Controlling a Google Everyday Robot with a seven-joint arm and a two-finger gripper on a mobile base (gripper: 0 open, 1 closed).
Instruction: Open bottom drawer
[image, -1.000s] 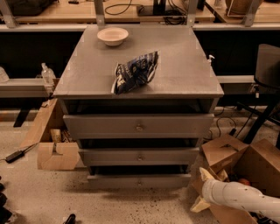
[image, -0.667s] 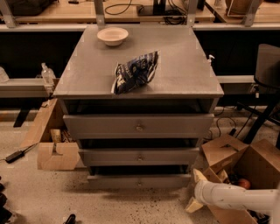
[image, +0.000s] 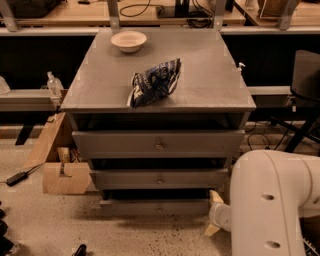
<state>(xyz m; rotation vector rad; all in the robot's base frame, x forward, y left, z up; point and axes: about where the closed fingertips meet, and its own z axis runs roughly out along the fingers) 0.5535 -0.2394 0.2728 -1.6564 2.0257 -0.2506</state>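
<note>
Gripper (image: 210, 214) low, just beside right end of bottom drawer (image: 155, 206) — spread, empty.

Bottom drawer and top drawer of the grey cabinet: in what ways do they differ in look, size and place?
The top drawer has the tallest, widest front, while the bottom drawer has the slimmest, narrowest one. The top drawer's knob looks brassy, but the bottom drawer's is hardly visible. The top drawer sits highest. The bottom drawer sits lowest, near the floor, with the tool by its right end. Both fronts are plain grey.
</note>
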